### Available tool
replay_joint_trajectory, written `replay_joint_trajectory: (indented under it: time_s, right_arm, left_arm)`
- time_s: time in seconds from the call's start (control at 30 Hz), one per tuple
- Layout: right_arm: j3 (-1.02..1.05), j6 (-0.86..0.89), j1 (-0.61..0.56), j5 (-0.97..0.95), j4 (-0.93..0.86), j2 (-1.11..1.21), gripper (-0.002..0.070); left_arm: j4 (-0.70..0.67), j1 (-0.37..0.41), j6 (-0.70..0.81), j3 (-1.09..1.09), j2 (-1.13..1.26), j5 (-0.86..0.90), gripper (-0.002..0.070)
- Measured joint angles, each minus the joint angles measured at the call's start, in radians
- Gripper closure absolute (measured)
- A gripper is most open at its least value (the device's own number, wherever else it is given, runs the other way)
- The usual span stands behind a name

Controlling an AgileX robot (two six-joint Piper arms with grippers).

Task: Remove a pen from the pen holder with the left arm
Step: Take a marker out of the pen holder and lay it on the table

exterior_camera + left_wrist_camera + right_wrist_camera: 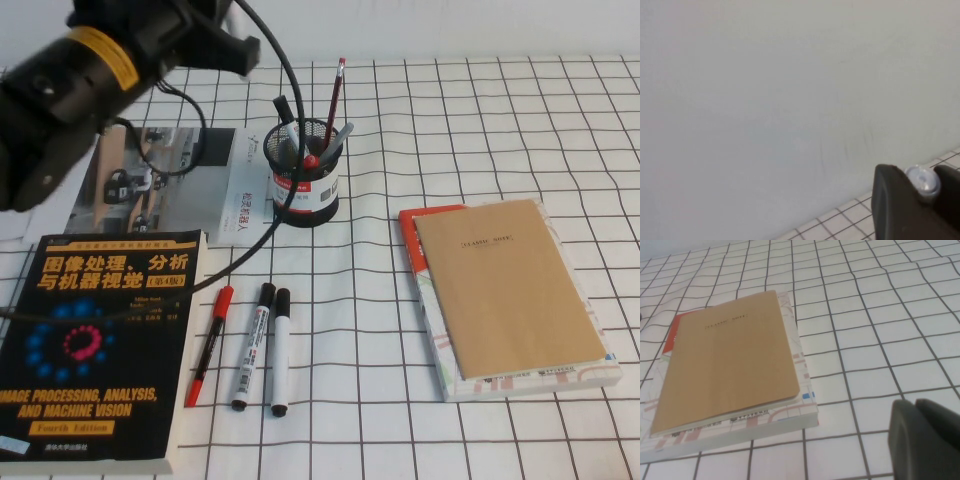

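Left gripper (pixel 920 189) high above bench's far-left corner, jaws pinching end of pale pen (pixel 923 179); pen holder (pixel 305 185) near far edge, centre. Right gripper (pixel 926 440) low beside notebook (pixel 730 360). Risk: dropping pale pen, shallow end-grip.

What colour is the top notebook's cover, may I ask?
Plain tan; the notebook shows best in the right wrist view.

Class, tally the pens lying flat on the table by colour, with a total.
Red pen: 1
Black-capped markers: 2
Total: 3
Left end effector, raised at far left, grips a grey-capped pen; right end effector hovers near the brown notebook.
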Motion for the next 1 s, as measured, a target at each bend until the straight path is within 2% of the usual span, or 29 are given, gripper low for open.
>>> replay_joint_trajectory:
  time_s: [0.17, 0.33, 0.53, 0.6, 0.8, 1.0]
  right_arm:
    - [0.0, 0.0, 0.0, 0.0, 0.0, 0.0, 0.0693]
    - [0.0, 0.0, 0.0, 0.0, 0.0, 0.0, 0.0692]
    - [0.0, 0.0, 0.0, 0.0, 0.0, 0.0, 0.0692]
    - [0.0, 0.0, 0.0, 0.0, 0.0, 0.0, 0.0692]
    - [0.0, 0.0, 0.0, 0.0, 0.0, 0.0, 0.0692]
    - [0.0, 0.0, 0.0, 0.0, 0.0, 0.0, 0.0692]
  left_arm:
    - [0.126, 0.0, -0.074, 0.0, -0.186, 0.277, 0.0578]
    - [0.098, 0.002, -0.125, 0.0, -0.271, 0.623, 0.0578]
    - [-0.197, 0.001, 0.059, 0.0, -0.27, 0.917, 0.0578]
    - [-0.343, 0.001, 0.172, 0.0, -0.248, 1.031, 0.0578]
    - [-0.618, 0.007, 0.334, 0.0, -0.146, 1.168, 0.0578]
    - [-0.797, 0.013, 0.452, -0.014, -0.008, 1.256, 0.0578]
